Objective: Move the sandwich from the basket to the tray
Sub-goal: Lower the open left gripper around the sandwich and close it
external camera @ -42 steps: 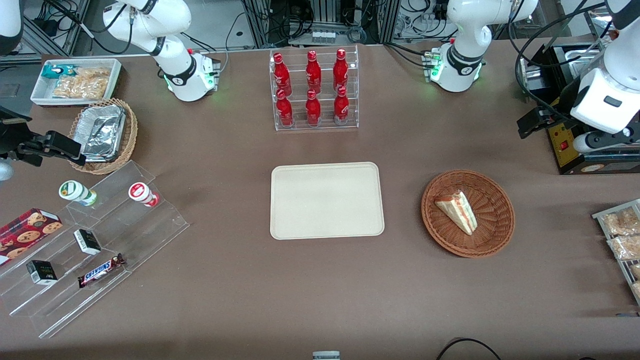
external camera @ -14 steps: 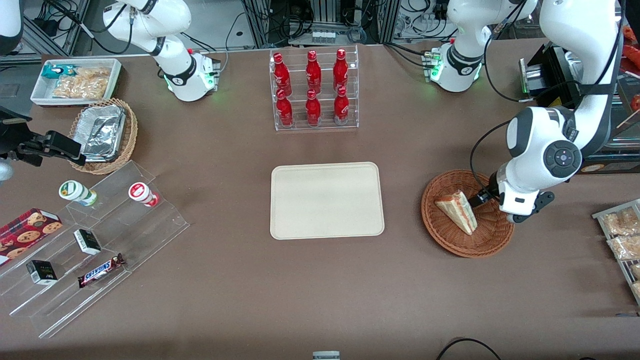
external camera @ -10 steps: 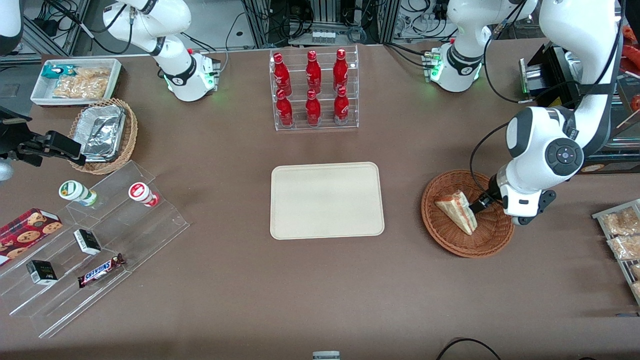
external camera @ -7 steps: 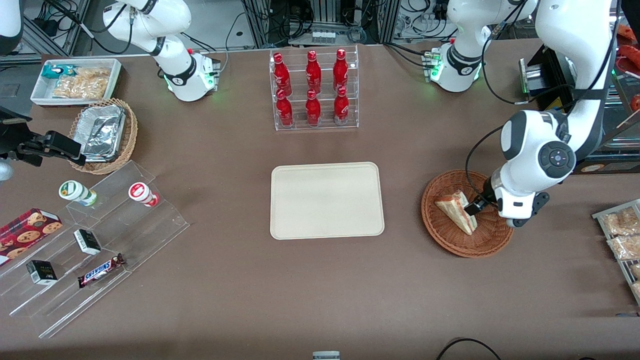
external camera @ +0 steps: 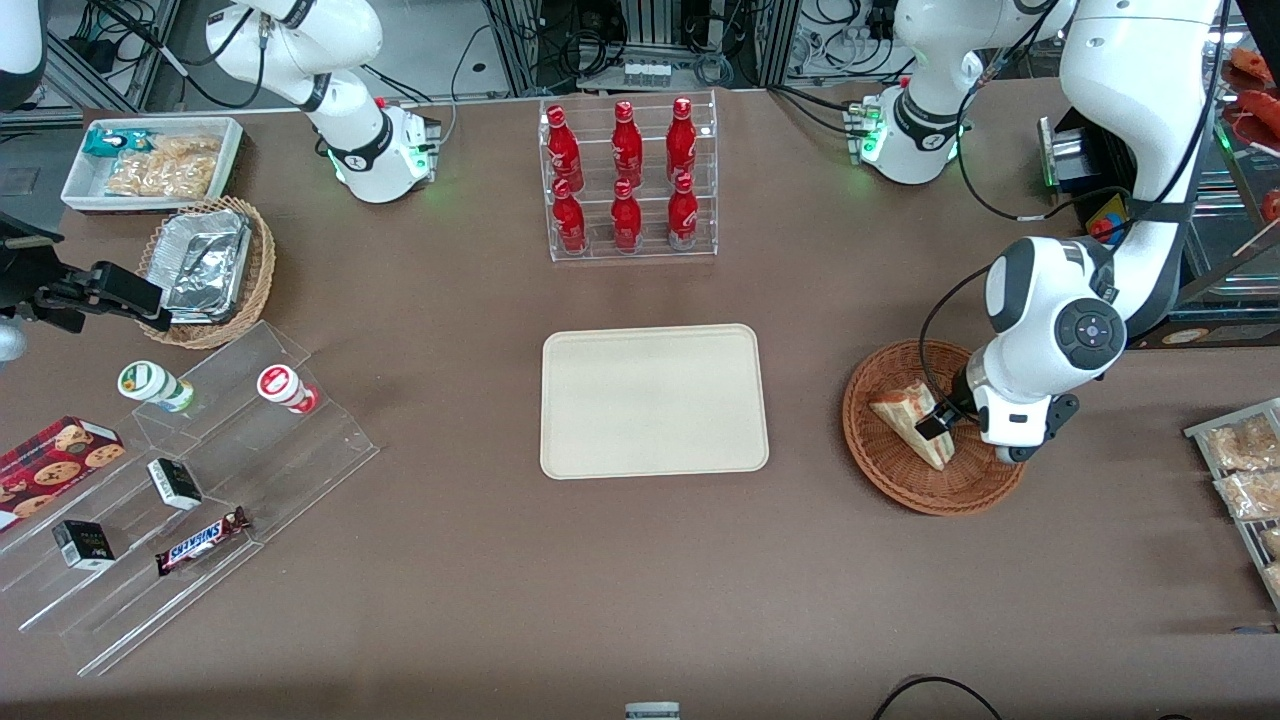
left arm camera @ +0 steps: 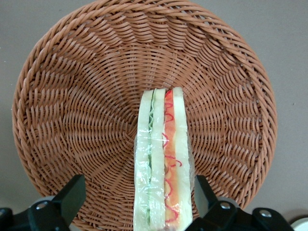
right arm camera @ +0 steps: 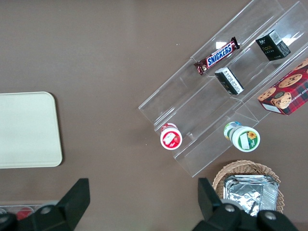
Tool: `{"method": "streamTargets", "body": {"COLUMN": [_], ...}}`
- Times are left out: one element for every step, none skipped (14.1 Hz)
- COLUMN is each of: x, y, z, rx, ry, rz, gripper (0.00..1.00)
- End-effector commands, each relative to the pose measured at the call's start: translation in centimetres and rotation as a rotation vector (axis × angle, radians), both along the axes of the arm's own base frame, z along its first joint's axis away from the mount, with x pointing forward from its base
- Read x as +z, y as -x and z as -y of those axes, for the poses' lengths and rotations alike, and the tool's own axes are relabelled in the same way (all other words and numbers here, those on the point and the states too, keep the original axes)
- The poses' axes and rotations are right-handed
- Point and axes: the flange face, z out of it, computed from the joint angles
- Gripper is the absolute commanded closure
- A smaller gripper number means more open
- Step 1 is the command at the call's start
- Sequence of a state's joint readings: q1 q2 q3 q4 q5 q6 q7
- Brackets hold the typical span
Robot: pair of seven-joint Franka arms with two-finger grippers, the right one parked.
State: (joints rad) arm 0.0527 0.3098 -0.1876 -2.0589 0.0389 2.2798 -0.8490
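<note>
Left wrist view showed your end effector [left arm camera: 134,202] spread wide astride the sandwich [left arm camera: 161,163], not gripping | sandwich lay in the basket [left arm camera: 72,96] | step: pre-grasp | next you needed to lower, close, carry to tray [external camera: 655,400].

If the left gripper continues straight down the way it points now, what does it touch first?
Most likely the sandwich: the open gripper hangs over the basket, one finger on each side of the wedge. How far above it is unclear.
</note>
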Motion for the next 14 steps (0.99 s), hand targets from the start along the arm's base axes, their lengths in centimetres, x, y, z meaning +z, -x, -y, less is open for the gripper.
{"method": "streamTargets", "body": {"x": [-0.4, -0.2, -0.2, 0.2, 0.5, 0.5, 0.4, 0.1, -0.3, -1.1, -1.6, -2.0, -2.2, -2.6], "y": [-0.4, -0.5, -0.7, -0.9, -1.1, -1.0, -0.8, -0.6, -0.5, -0.2, -0.1, 0.0, 0.1, 0.4], "z": [0.4, 0.4, 0.5, 0.9, 1.5, 1.8, 2.4, 2.9, 3.1, 3.1, 3.1, 3.1, 3.1, 3.1], "rx": [0.02, 0.037, 0.072, 0.105, 0.11, 0.112, 0.11, 0.107, 0.103, 0.103, 0.102, 0.102, 0.102, 0.1], "ry": [0.008, 0.01, 0.014, 0.023, 0.023, 0.024, 0.022, 0.022, 0.021, 0.019, 0.017, 0.017, 0.016, 0.015], "rz": [-0.001, 0.011, 0.021, 0.03, 0.037, 0.035, 0.034, 0.029, 0.02, 0.005, -0.001, -0.009, -0.012, -0.021], "gripper": [0.0, 0.0, 0.0, 0.0, 0.0, 0.0, 0.0, 0.0, 0.0, 0.0, 0.0, 0.0, 0.0, 0.0]}}
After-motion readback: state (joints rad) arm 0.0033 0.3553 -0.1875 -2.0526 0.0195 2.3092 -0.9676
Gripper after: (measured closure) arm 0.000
